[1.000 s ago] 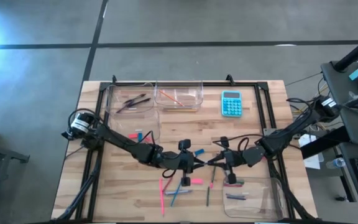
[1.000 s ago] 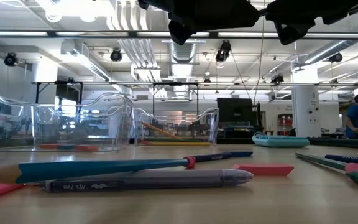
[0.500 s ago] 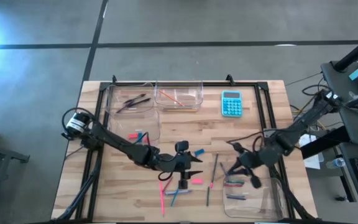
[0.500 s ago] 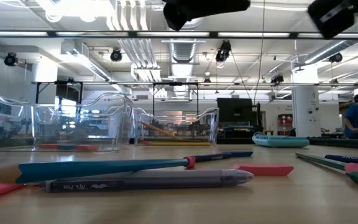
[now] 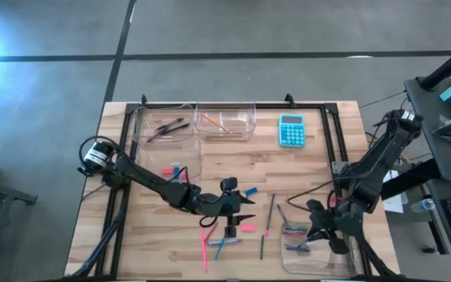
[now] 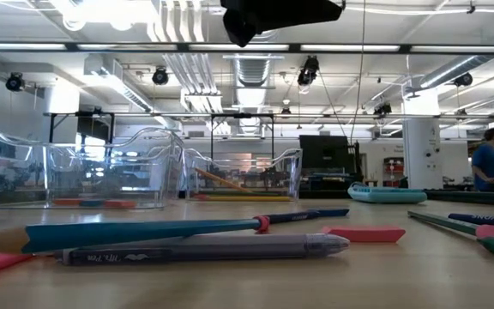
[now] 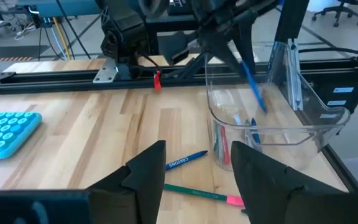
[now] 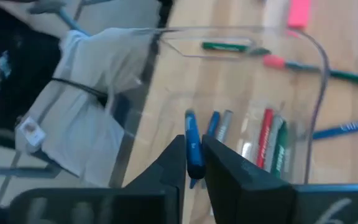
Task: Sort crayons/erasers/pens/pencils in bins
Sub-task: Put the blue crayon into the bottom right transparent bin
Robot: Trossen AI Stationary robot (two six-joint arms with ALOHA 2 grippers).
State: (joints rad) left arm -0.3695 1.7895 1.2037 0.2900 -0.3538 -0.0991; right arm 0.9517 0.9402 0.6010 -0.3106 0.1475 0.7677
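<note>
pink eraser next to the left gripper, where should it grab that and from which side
Grip the pink eraser across its narrow width, at mid-length, coming straight down from above. It is a short block lying flat on the table, so probably only its two long sides offer a hold. The open left gripper hangs close beside it.

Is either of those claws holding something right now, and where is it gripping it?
The right gripper pinches a blue crayon near one end, over the bin. The left gripper is open and empty.
</note>
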